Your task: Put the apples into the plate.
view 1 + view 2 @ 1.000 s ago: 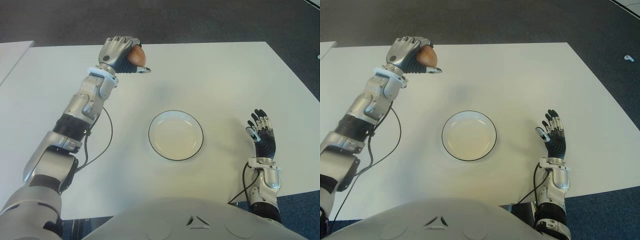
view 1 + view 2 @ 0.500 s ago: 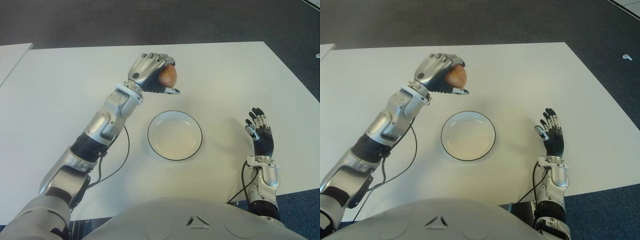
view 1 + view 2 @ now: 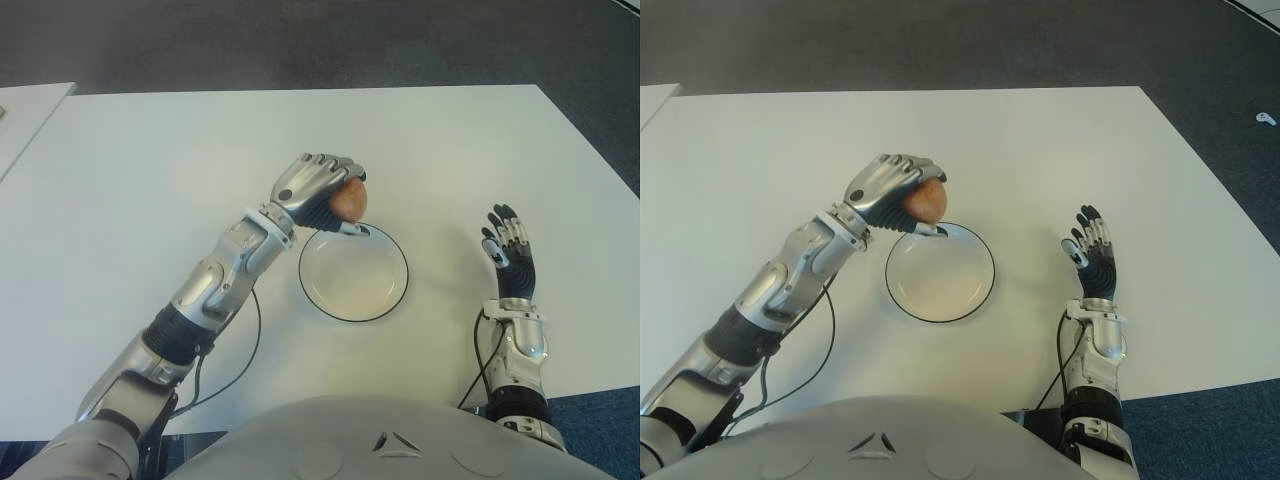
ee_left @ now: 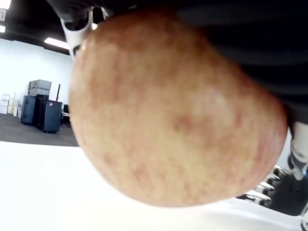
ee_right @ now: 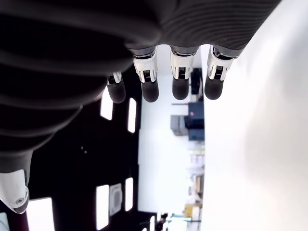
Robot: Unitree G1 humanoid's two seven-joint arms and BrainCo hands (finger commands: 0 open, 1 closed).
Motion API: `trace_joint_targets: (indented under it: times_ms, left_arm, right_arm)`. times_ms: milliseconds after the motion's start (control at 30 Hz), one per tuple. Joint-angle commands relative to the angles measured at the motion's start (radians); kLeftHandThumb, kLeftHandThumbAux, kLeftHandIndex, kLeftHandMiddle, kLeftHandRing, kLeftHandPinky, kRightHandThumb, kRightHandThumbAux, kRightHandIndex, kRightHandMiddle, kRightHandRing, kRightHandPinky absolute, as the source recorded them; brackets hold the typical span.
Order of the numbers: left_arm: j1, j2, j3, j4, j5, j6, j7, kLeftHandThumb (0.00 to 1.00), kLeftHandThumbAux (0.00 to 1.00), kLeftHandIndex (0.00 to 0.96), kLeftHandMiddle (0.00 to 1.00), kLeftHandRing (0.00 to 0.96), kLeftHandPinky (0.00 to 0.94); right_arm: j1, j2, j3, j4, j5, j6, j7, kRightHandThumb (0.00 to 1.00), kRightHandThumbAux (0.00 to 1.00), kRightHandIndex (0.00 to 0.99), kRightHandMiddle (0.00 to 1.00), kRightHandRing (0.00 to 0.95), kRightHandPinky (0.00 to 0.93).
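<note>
Now the apple is held in the curled left hand, above the plate's far rim. It looks firm, smooth and round, so a wrap-around hold fits best. The right hand is spread beside the plate.

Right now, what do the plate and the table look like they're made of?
The plate looks like glazed ceramic, possibly melamine: off-white, smooth, with a thin dark rim line and a soft sheen. The table looks like a matte white laminate or painted board: flat, uniform, no grain showing. The left hand holds an apple over the plate's far edge.
</note>
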Motion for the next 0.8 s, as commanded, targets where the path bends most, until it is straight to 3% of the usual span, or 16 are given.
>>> trace_joint_targets:
  times_ms: [33,267,433,600,800]
  left_arm:
    - [0.021,-0.018,-0.012,-0.022,0.034,-0.006,-0.022,0.858,0.664,0.405,0.536,0.828,0.789]
    - [0.03,-0.04,-0.052,0.005,0.135,-0.032,0.027,0.857,0.663,0.406,0.535,0.83,0.812]
    - [0.037,-0.055,-0.06,0.008,0.177,-0.024,0.003,0.857,0.663,0.407,0.535,0.825,0.812]
    - [0.038,-0.059,-0.067,0.012,0.199,-0.013,-0.034,0.857,0.662,0.409,0.536,0.825,0.815]
    - [0.076,-0.055,-0.069,0.048,0.185,-0.033,0.005,0.855,0.663,0.406,0.532,0.821,0.807]
  right_arm:
    - [0.071,0.112,0.03,0.111,0.025,-0.011,-0.009,0.158,0.52,0.083,0.056,0.009,0.0]
    - [0.079,0.12,0.047,0.101,0.015,-0.021,-0.019,0.167,0.507,0.089,0.052,0.001,0.0]
    - [0.08,0.123,0.059,0.094,0.011,-0.015,-0.028,0.175,0.497,0.089,0.046,0.0,0.0]
    - [0.079,0.124,0.066,0.092,0.009,-0.014,-0.04,0.177,0.496,0.086,0.044,0.0,0.0]
    - [0.079,0.126,0.071,0.081,0.009,-0.007,-0.052,0.178,0.501,0.087,0.051,0.0,0.0]
